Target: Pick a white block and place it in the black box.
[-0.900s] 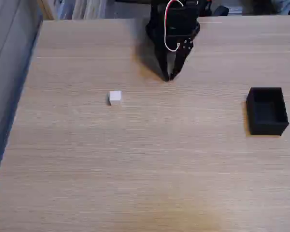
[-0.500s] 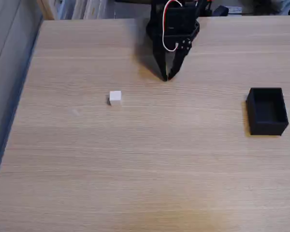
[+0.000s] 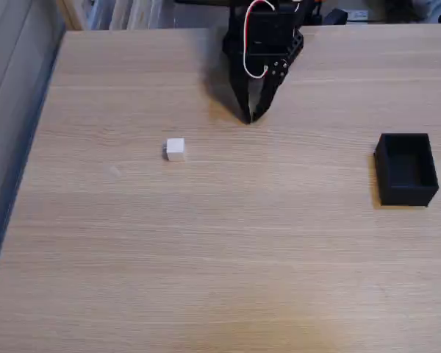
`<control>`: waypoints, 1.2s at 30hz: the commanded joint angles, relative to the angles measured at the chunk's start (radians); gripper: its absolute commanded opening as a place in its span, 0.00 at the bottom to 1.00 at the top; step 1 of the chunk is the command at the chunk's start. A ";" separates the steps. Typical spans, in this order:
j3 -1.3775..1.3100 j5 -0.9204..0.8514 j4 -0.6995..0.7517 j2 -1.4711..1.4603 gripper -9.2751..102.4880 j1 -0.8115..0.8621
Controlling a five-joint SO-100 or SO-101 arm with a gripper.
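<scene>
In the fixed view a tiny white block [image 3: 175, 149] sits alone on the wooden table, left of centre. The black box [image 3: 406, 168] stands open-topped and empty near the right edge. My gripper [image 3: 250, 118] hangs at the far middle of the table, black with a white and red cable looped on it. Its fingers point down and meet at the tips, shut with nothing held. It is well to the right of and behind the block, and far left of the box.
The table [image 3: 220, 257] is light wood, with its left edge running diagonally beside a grey floor strip. Cluttered items lie beyond the far edge behind the arm.
The gripper has barely moved. The block and box have not moved.
</scene>
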 commanded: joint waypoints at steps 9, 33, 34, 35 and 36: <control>0.014 -0.008 0.003 0.003 0.08 0.003; -0.121 -0.032 0.009 -0.083 0.08 -0.008; -0.149 -0.031 0.012 -0.112 0.08 -0.008; -0.179 -0.029 0.018 -0.141 0.08 -0.005; -0.212 -0.029 0.029 -0.170 0.09 0.000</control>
